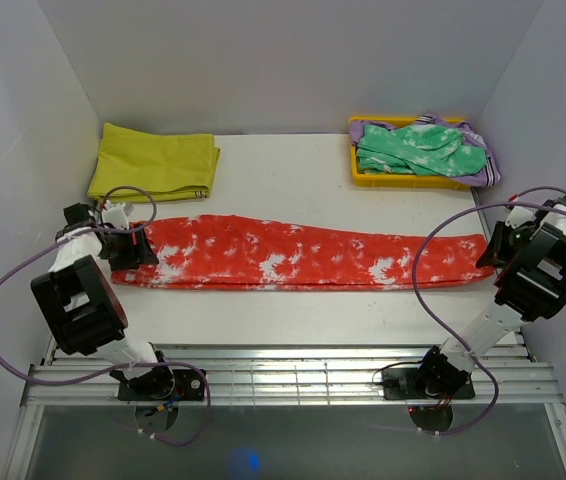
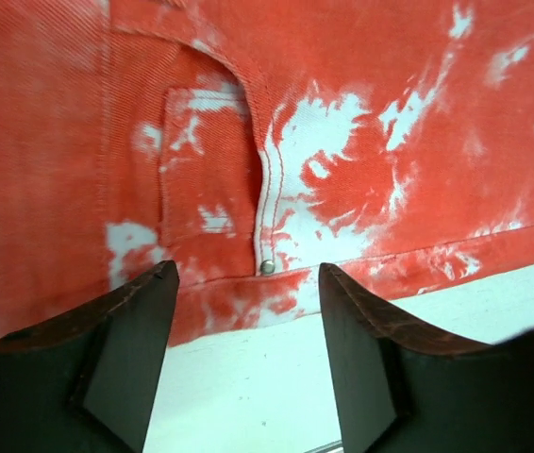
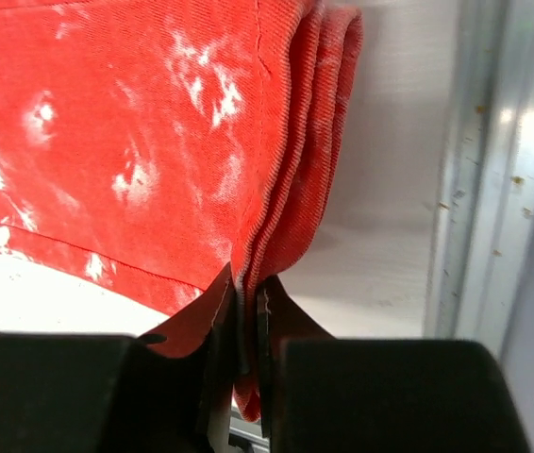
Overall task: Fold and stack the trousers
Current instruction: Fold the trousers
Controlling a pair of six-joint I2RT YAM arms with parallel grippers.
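My right claw [image 3: 246,293] is clenched on the stacked hem ends of the trousers [image 1: 293,255], pinching the layers at their near corner. My left claw [image 2: 248,283] hangs released over the waist end, fingers astride the near edge by the pocket rivet. The trousers lie flat, lengthwise across the table [image 1: 293,170], legs doubled. I judge the cloth soft, light and floppy, so it will sag between grips; waist and hem corners are the places to hold. The hem end sits close to the right wall, so room is tight there. Beyond, bare table runs to the yellow cloth [image 1: 153,162] and the tray [image 1: 403,182].
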